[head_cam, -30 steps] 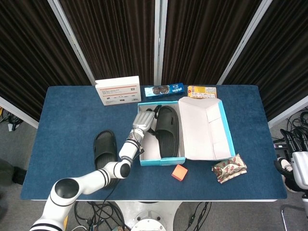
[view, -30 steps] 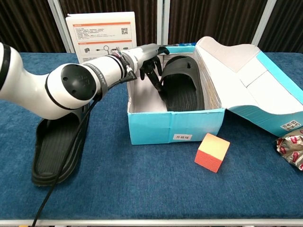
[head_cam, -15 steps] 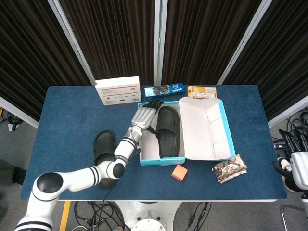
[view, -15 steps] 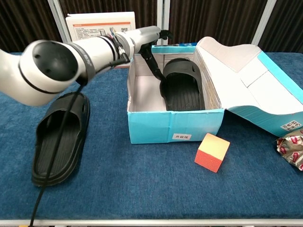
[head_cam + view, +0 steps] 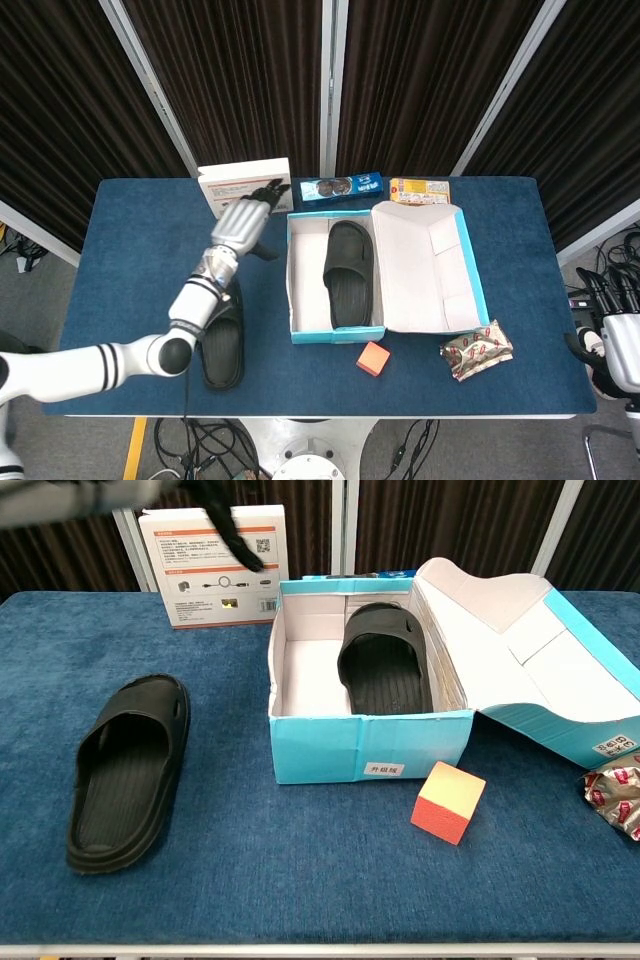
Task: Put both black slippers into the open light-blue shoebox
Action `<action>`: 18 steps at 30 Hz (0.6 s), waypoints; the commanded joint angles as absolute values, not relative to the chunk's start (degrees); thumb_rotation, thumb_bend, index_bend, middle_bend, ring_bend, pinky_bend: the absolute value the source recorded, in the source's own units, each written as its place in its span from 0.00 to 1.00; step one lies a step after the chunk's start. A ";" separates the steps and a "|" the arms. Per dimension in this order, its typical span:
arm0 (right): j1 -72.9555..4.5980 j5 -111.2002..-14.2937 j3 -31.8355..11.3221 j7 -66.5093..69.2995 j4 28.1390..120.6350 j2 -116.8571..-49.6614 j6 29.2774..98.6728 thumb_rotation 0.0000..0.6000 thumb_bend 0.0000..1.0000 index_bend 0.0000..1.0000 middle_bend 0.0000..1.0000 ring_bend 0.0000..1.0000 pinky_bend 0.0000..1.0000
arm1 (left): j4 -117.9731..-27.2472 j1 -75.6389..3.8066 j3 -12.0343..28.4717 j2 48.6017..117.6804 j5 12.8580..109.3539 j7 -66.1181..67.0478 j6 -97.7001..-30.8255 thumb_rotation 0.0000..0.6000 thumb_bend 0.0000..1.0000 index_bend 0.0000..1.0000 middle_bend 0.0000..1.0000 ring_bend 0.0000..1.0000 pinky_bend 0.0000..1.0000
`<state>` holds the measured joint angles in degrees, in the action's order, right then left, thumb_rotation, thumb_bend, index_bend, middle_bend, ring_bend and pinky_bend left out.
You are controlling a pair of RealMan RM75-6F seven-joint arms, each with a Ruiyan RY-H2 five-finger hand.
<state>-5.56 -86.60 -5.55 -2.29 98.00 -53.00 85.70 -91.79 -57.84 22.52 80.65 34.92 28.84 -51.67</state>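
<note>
one black slipper (image 5: pixel 385 670) lies inside the open light-blue shoebox (image 5: pixel 370 745), along its right side, sole down. the second black slipper (image 5: pixel 128 768) lies on the blue bench (image 5: pixel 300 880) to the left of the box, well apart from it. the left hand (image 5: pixel 242 222) is raised above the bench between that slipper and the box, fingers (image 5: pixel 268 190) spread, holding nothing. the right hand (image 5: pixel 620 355) shows only at the frame edge; its fingers' state cannot be told.
</note>
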 commanded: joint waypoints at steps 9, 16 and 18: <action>-6.74 -86.92 -5.45 -1.67 96.95 -54.26 84.04 1.00 0.13 0.05 0.15 0.00 0.12 | -100.94 -47.45 11.45 66.48 33.43 26.72 -51.04 1.00 0.00 0.08 0.08 0.54 0.48; -6.87 -87.38 -5.06 -2.11 97.12 -54.85 83.86 1.00 0.14 0.05 0.15 0.00 0.12 | -100.34 -46.78 6.32 67.96 32.30 26.35 -47.96 1.00 0.00 0.07 0.08 0.54 0.48; -6.79 -87.34 -5.04 -2.33 97.30 -54.83 84.00 1.00 0.13 0.05 0.15 0.00 0.12 | -98.88 -47.19 5.16 69.38 31.37 26.81 -47.46 1.00 0.00 0.06 0.08 0.54 0.48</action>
